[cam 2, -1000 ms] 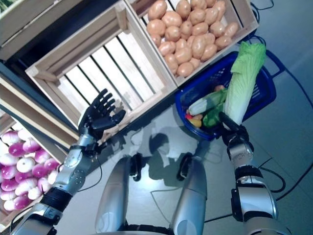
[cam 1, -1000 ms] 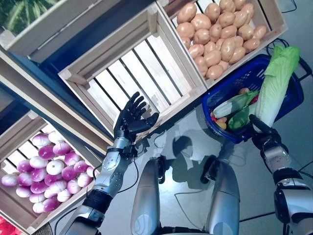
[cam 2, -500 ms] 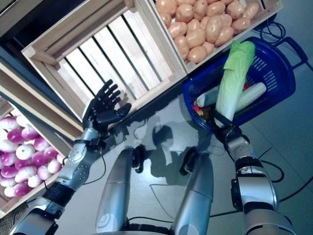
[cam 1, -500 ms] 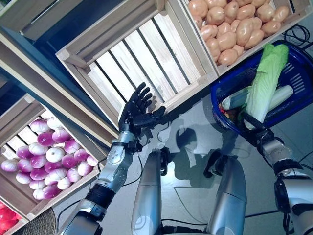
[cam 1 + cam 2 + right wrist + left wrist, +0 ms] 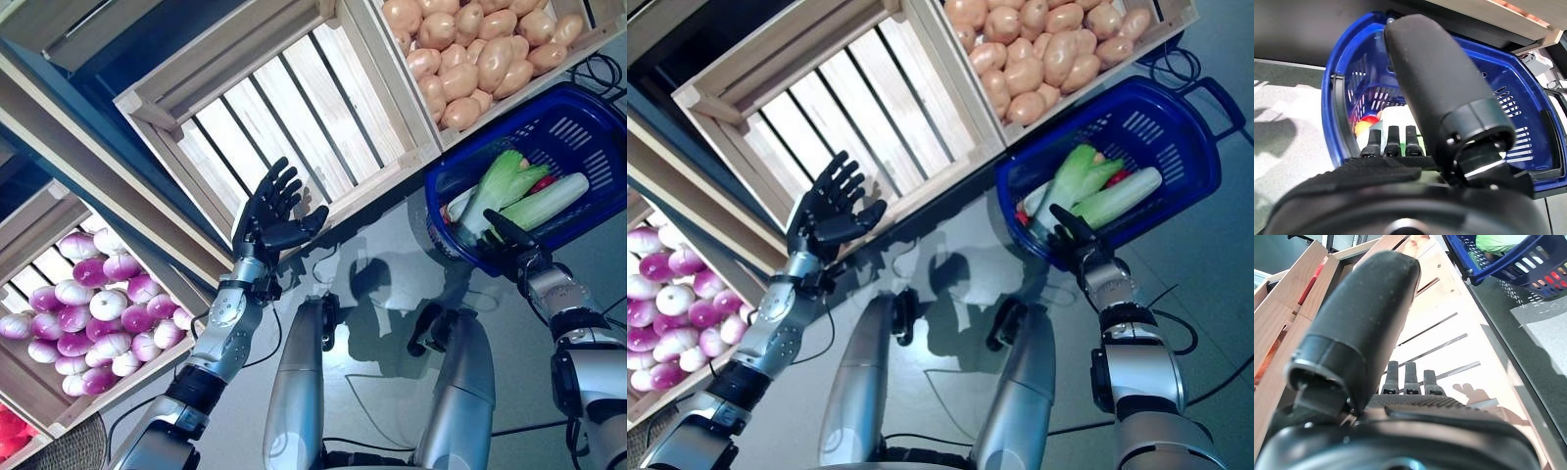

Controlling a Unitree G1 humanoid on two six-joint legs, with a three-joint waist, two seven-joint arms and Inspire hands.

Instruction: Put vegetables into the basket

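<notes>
The blue basket (image 5: 580,125) stands on the floor at the right. A long pale-green cabbage (image 5: 498,178) lies in it beside a long white-and-green vegetable (image 5: 551,200) and a small red one. My right hand (image 5: 506,251) is at the basket's near rim with straight fingers and holds nothing. The right wrist view looks past its fingers (image 5: 1393,142) into the basket (image 5: 1337,112). My left hand (image 5: 270,215) is raised, open and empty, in front of an empty slatted wooden crate (image 5: 284,108); it also shows in the left wrist view (image 5: 1366,323).
The tilted wooden stand fills the upper and left parts of the eye views. One filled crate (image 5: 551,86) sits just behind the basket and another crate (image 5: 127,387) is low at the left. Grey floor (image 5: 392,284) lies between stand and basket.
My right hand lowered the upright cabbage into the basket and let it go; the cabbage now lies there. My left hand stays raised and open.
</notes>
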